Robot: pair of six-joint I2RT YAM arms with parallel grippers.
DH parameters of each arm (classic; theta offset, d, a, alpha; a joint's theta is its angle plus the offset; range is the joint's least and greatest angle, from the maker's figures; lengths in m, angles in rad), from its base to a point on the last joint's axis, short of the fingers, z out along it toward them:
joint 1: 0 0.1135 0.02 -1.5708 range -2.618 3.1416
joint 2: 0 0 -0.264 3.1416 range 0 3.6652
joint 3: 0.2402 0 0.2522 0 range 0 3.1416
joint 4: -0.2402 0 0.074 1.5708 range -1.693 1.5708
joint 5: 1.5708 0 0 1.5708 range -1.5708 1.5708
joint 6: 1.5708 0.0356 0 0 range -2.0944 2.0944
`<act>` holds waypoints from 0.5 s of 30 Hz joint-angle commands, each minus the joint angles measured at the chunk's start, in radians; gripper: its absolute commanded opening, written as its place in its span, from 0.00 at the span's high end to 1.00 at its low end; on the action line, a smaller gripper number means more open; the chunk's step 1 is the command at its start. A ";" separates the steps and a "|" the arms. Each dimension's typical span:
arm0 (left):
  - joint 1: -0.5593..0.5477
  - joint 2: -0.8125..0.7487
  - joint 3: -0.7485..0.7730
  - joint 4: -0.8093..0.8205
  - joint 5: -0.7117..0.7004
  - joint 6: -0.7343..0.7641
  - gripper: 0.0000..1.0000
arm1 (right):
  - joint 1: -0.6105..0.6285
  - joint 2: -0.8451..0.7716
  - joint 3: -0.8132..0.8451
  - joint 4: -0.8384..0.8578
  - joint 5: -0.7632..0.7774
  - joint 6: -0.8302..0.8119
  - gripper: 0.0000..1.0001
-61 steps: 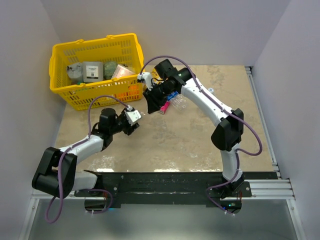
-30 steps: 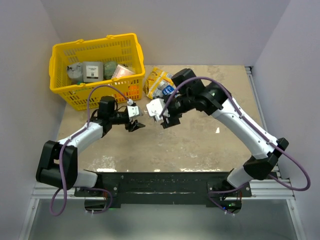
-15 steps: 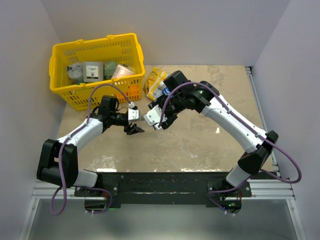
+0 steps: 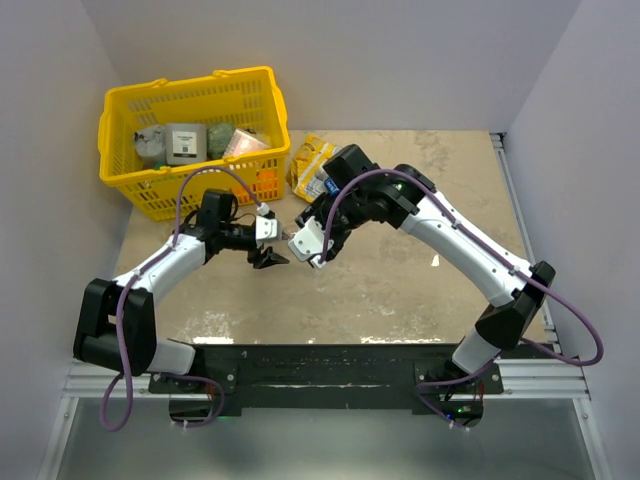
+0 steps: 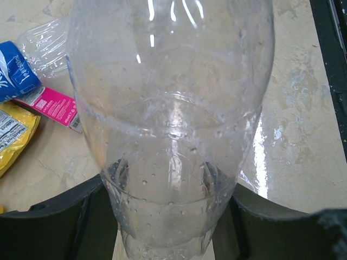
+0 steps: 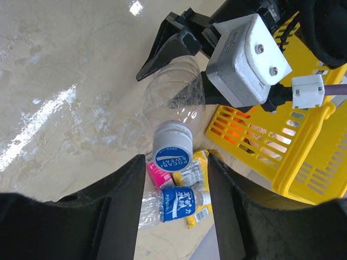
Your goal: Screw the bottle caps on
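Observation:
My left gripper (image 5: 168, 216) is shut on a clear bottle (image 5: 173, 108), held above the table on its side and filling the left wrist view. In the right wrist view that bottle (image 6: 173, 97) points its neck at me, and a whitish cap with a blue top (image 6: 171, 147) sits on the neck. My right gripper (image 6: 176, 162) stands open around the cap, with a small gap on each side. From above, the left gripper (image 4: 272, 245) and right gripper (image 4: 300, 235) meet tip to tip at mid-table. A blue-labelled bottle (image 6: 179, 205) lies on the table behind.
A yellow basket (image 4: 185, 85) with several items stands at the back left. Beside the blue-labelled bottle (image 4: 322, 183) lie a yellow packet (image 4: 310, 160) and a pink packet (image 6: 157, 174). Walls close in the table on the left, back and right.
The right arm rose and turned its gripper beside the left gripper. Over the last second its jaws have narrowed around the cap. The left gripper has kept its hold.

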 commanded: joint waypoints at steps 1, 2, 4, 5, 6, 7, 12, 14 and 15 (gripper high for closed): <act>-0.002 -0.007 0.037 0.002 0.049 0.025 1.00 | 0.011 0.014 0.000 -0.015 0.001 -0.041 0.50; -0.002 -0.007 0.039 0.002 0.050 0.023 1.00 | 0.012 0.017 0.000 -0.016 0.001 -0.040 0.50; -0.002 -0.007 0.037 0.002 0.050 0.025 1.00 | 0.014 0.022 -0.003 -0.019 0.001 -0.046 0.51; -0.002 -0.007 0.037 0.002 0.050 0.022 1.00 | 0.015 0.022 -0.003 -0.021 0.001 -0.050 0.51; -0.002 -0.007 0.039 0.004 0.052 0.020 1.00 | 0.017 0.025 -0.006 -0.016 0.001 -0.050 0.52; -0.002 -0.007 0.039 0.004 0.052 0.020 1.00 | 0.018 0.028 -0.006 -0.018 0.001 -0.050 0.53; -0.001 -0.005 0.037 0.014 0.052 0.008 1.00 | 0.022 0.059 0.029 -0.025 -0.002 -0.003 0.73; -0.001 -0.008 0.030 0.050 0.052 -0.029 1.00 | 0.022 0.086 0.045 -0.015 0.006 0.058 0.82; -0.001 -0.011 0.022 0.074 0.049 -0.053 1.00 | 0.022 0.102 0.075 0.011 0.010 0.192 0.92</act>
